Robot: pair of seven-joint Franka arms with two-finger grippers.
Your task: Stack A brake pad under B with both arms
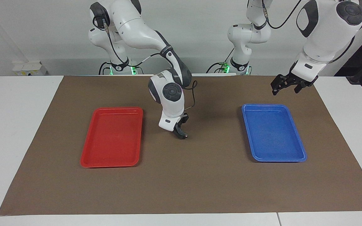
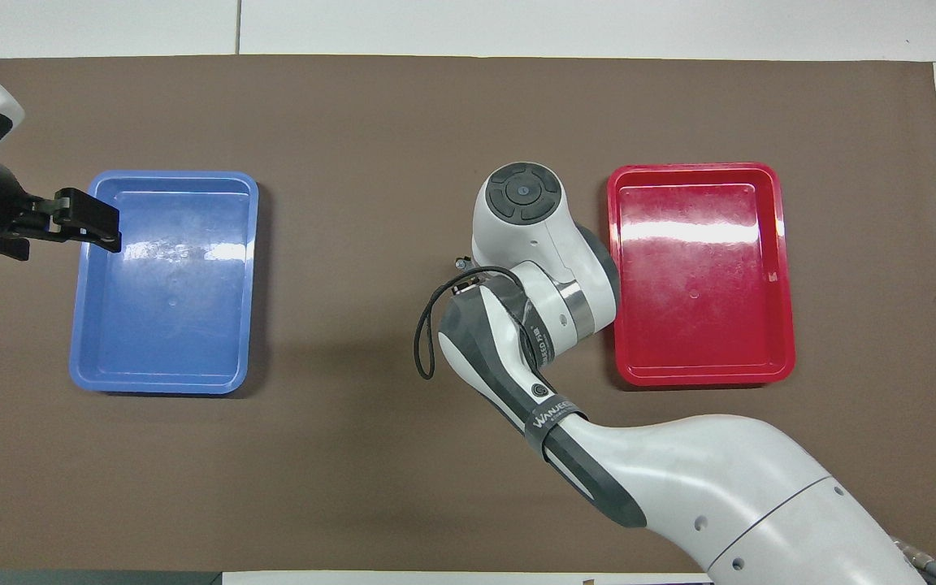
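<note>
Neither the short dark-grey pad A nor the long crescent pad B shows in either view. My right gripper (image 1: 181,132) hangs low over the brown mat (image 1: 200,182) between the two trays, fingertips close to the mat. In the overhead view its own wrist (image 2: 529,236) hides it. My left gripper (image 1: 287,88) is raised over the mat by the blue tray's (image 1: 298,138) corner at the left arm's end. Its dark fingers (image 1: 276,88) stand apart with nothing between them. It also shows in the overhead view (image 2: 54,231) at the blue tray's (image 2: 249,284) edge.
An empty red tray (image 1: 88,150) lies toward the right arm's end, also in the overhead view (image 2: 785,268). The blue tray is empty as well. The right arm's forearm (image 2: 679,479) crosses the mat near the robots. White table borders the mat (image 2: 468,122).
</note>
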